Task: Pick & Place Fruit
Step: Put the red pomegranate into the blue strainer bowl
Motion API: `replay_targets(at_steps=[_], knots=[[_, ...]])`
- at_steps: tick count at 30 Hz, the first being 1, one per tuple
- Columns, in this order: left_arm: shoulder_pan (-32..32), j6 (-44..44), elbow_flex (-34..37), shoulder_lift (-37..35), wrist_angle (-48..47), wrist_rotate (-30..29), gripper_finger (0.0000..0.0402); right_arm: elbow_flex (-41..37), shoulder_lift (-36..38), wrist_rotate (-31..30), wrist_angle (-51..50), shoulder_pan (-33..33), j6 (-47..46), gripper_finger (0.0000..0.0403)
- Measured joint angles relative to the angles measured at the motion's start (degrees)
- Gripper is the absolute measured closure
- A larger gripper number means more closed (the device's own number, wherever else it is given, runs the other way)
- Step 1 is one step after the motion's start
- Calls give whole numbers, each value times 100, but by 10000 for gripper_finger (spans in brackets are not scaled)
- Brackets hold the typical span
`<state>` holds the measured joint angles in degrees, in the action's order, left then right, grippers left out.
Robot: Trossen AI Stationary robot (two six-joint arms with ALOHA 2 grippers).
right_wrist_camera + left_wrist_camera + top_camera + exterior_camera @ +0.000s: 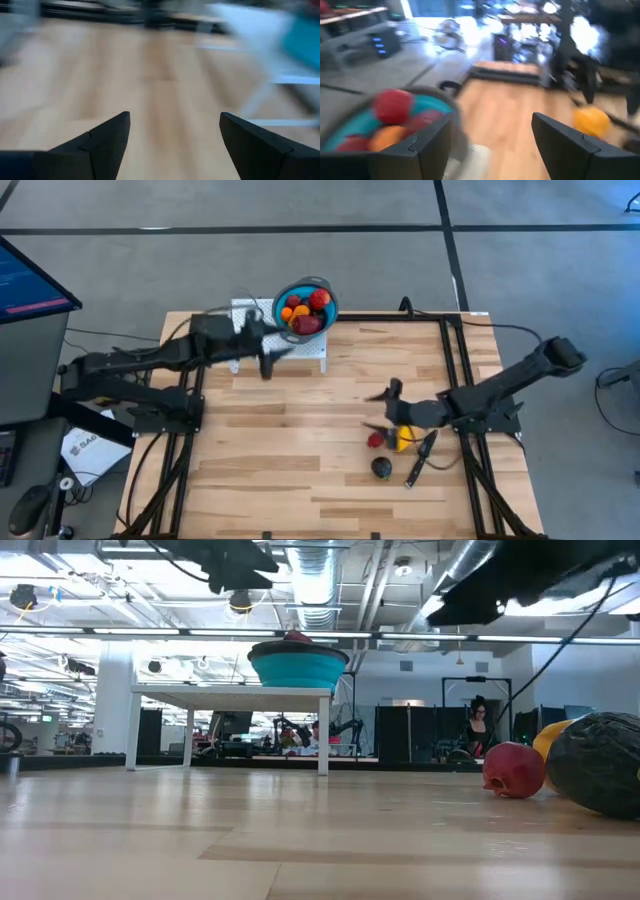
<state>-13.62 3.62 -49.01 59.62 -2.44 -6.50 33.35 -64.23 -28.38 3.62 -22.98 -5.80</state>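
While you've got both arms up off the table, watch the right arm: its gripper, jaws spread & empty, hangs just beside the loose fruit. Left gripper, jaws also spread & empty, sits beside the bowl on its white stand; several fruit already in there. Left on the wood: yellow, red, dark one, w/ the knife right next to them. Risk: a low approach nudges these round pieces so they roll, or catches the knife.
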Motion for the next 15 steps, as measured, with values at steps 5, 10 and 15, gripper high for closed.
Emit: replay_targets(at_steps=[5,10,15], knots=[[823,250,469,231,300,1,163,1,372,1289,-791,-221,-449,101],[1361,54,998,646,1439,-64,180,27,23,1608,-1258,-269,-623,101],[1592,-257,1239,1194,2383,-79,192,559,-604,1701,-2365,-77,-554,101]])
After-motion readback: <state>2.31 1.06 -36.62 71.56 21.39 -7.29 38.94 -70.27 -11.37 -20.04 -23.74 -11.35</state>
